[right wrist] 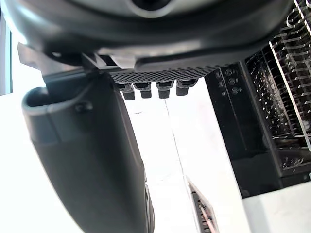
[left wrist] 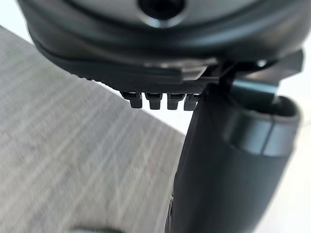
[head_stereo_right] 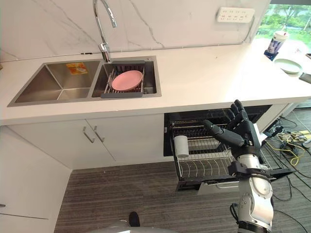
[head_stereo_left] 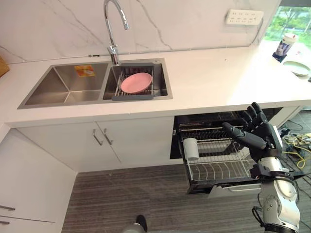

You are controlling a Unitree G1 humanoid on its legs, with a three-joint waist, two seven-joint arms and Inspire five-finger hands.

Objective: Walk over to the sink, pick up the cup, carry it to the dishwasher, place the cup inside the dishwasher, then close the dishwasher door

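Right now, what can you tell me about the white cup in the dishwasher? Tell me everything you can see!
The cup is plain white and smooth, a straight-sided tumbler with no handle showing, maybe plastic or ceramic. It lies on its side at the left end of the pulled-out wire rack of the open dishwasher, resting among the wires. Nothing else touches it: the right hand is open, raised to its right and apart from it.

My right hand (head_stereo_right: pixel 244 135), fingers straight and spread, hovers above the pulled-out dishwasher rack (head_stereo_right: pixel 204 167). The white cup (head_stereo_right: pixel 181 145) sits at that rack's left end.
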